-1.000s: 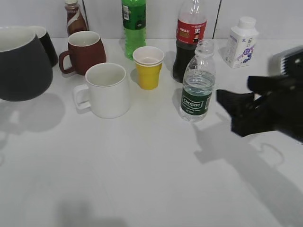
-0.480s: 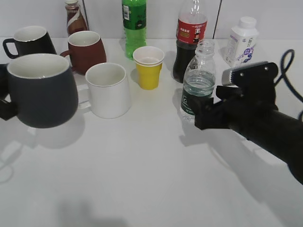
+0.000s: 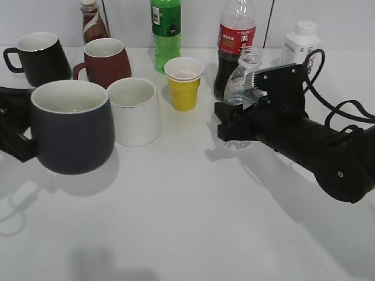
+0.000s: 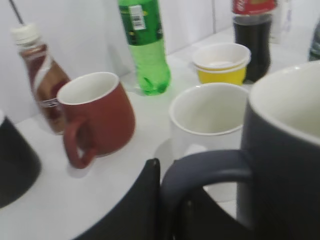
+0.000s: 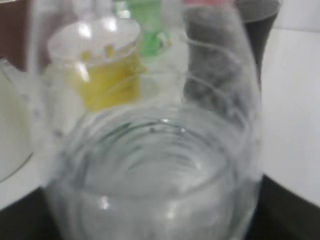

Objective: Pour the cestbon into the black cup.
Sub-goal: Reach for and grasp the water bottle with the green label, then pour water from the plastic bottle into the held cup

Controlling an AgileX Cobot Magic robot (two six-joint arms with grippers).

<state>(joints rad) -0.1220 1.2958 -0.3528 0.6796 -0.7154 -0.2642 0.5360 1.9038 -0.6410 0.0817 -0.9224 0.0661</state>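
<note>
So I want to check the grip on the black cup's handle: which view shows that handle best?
The left wrist view: the handle fills the foreground, with the left gripper's dark jaws right at it. The exterior view shows the whole black cup, but its handle is hidden on the far left. The right wrist view shows none of it, only the cestbon.

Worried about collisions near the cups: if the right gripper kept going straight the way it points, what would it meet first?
The right gripper already surrounds the cestbon; beyond it, probably the yellow cup, though depth is unclear.
</note>
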